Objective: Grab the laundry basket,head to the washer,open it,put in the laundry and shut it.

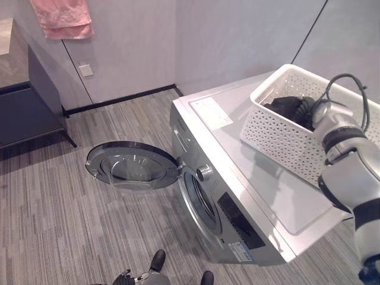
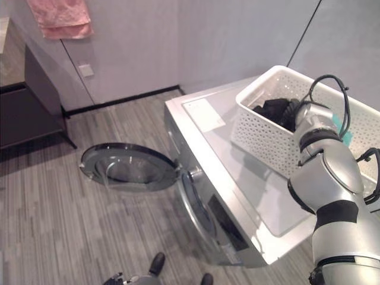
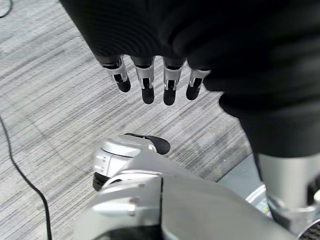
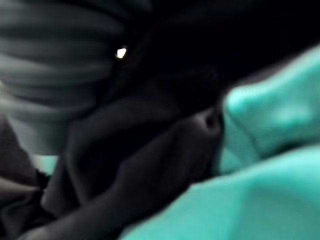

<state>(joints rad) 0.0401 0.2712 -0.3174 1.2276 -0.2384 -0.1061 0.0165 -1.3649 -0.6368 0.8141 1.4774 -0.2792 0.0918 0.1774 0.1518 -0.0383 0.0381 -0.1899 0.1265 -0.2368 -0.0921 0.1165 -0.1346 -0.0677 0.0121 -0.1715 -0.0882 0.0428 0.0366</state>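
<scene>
You are looking at a silver-grey front-loading washer whose round glass-and-chrome door is hanging wide open to the robot's left, so the opening step is, by the look of it, done. The white perforated plastic laundry basket is sitting on the washer's flat top, toward the back, so the carrying and the walk are also behind you. What you are working on now is the loading.

The robot's right hand is reaching down inside the basket, buried among the dark clothing piled there. In the right wrist view you are seeing black cloth and a teal garment pressed right up against the camera, but the fingers themselves are hidden in the pile, so you cannot tell whether they are closing on anything or are apart.

The robot's left hand is hanging low over the grey striped floor, its fingers straight, side by side and holding nothing.

As far as these views show, the laundry is in the basket and none of it is showing at the drum mouth. You are left with lifting the clothes out, carrying them down and round to the drum mouth below the front edge, pushing them in, and swinging the door shut.
</scene>
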